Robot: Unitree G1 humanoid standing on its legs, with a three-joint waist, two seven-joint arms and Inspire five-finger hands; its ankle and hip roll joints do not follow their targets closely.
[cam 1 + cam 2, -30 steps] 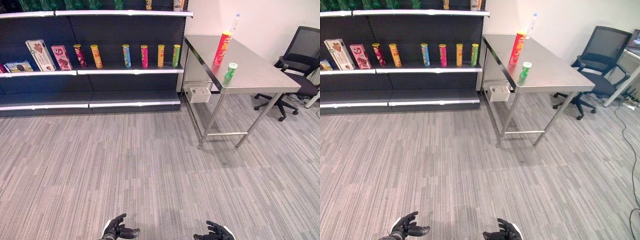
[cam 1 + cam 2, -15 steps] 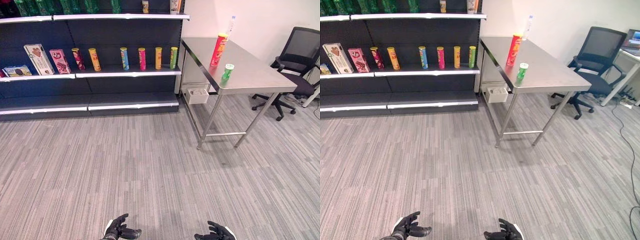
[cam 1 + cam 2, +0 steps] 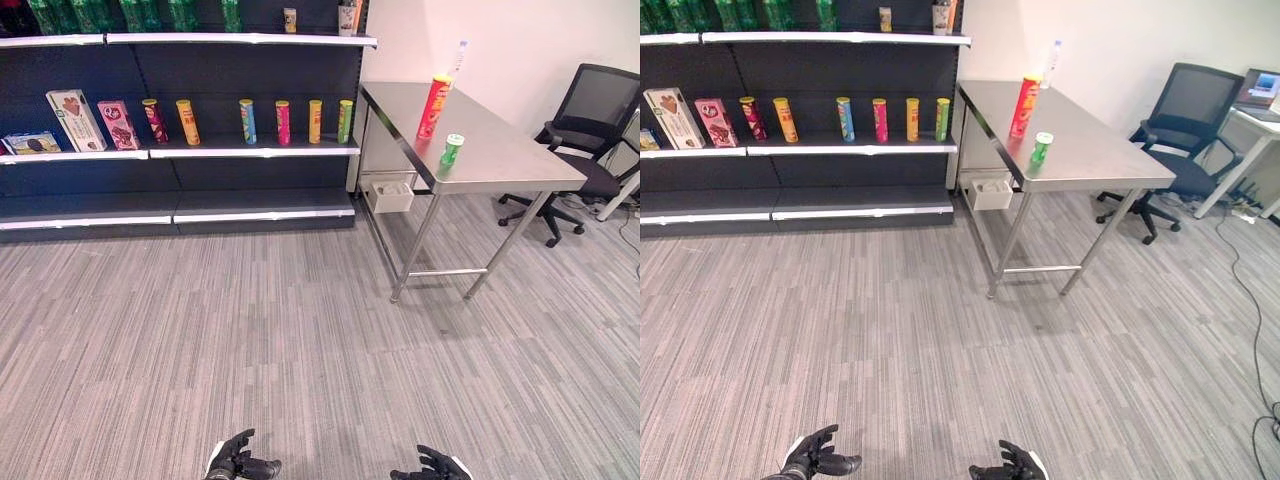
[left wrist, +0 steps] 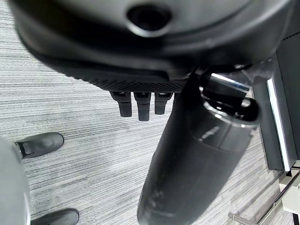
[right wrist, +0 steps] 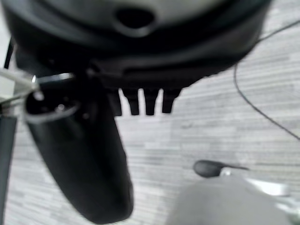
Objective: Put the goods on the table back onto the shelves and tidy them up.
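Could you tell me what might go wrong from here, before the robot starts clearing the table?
1. The red can stands tall and narrow on the table; a clumsy reach for it could tip it over.
2. The green can sits near the table's front edge, so a nudge might send it to the floor.
3. Both the left hand and right hand are open, empty and far from the table; walking there, the robot might clip a table leg or the chair.
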